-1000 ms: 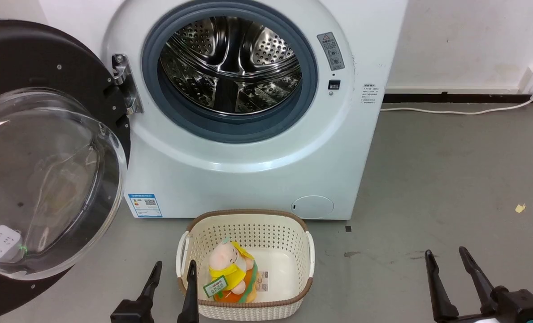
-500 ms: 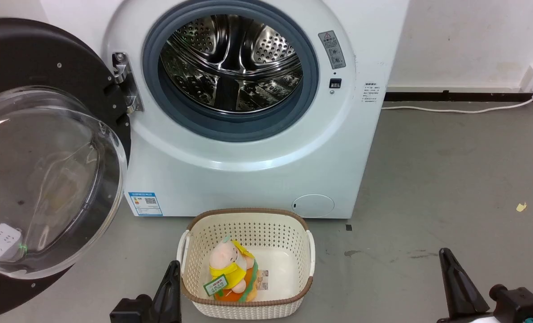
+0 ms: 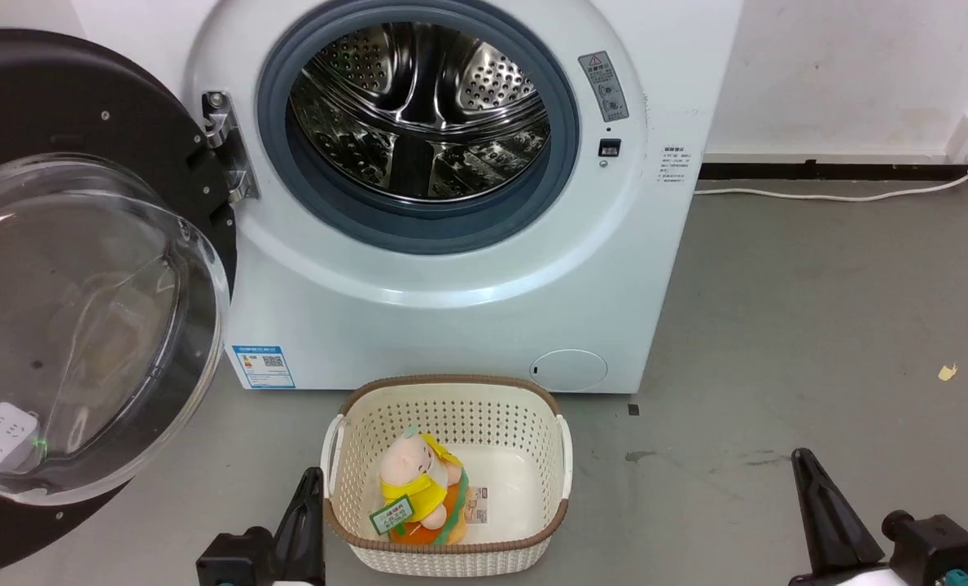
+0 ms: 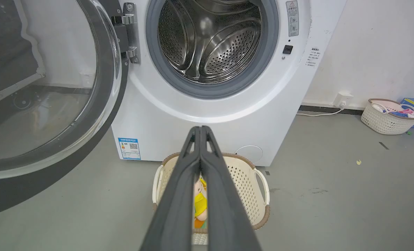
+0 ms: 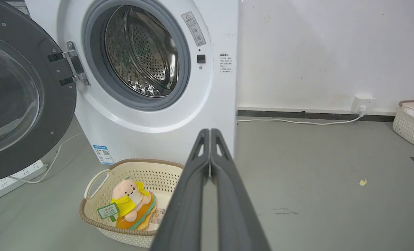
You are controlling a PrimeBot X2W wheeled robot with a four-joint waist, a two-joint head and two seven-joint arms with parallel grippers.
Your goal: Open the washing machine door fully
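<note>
- Left wrist view: left gripper (image 4: pixel 200 128) w/ jaws pressed together tip to tip, nothing between them, touching nothing. It points at the washer front, w/ the cream basket (image 4: pixel 259 174) behind the fingers.
- Right wrist view: right gripper (image 5: pixel 210 130) same: jaws pressed together, empty, in free air over the grey floor (image 5: pixel 314 181), right of the basket.
- Head view: left gripper sits just beside the basket's left handle; right gripper well apart to the right.
- Basket holds a plush toy (image 3: pixel 418 488) (pink head, yellow top) & stands on the floor just in front of the washing machine (image 3: pixel 451 325), near its small round white flap (image 3: pixel 567 370).
- washing machine door (image 3: pixel 85 98): swung wide open to the machine's left on its metal hinge (image 3: pixel 225 146), clear glass bowl (image 3: pixel 85 325) bulging outward; well apart from both grippers.
- Steel drum (image 3: pixel 418 106) & grey rubber ring (image 3: pixel 565 163) fully exposed.
- White power strip (image 5: pixel 12 177) on the floor below the door.
</note>
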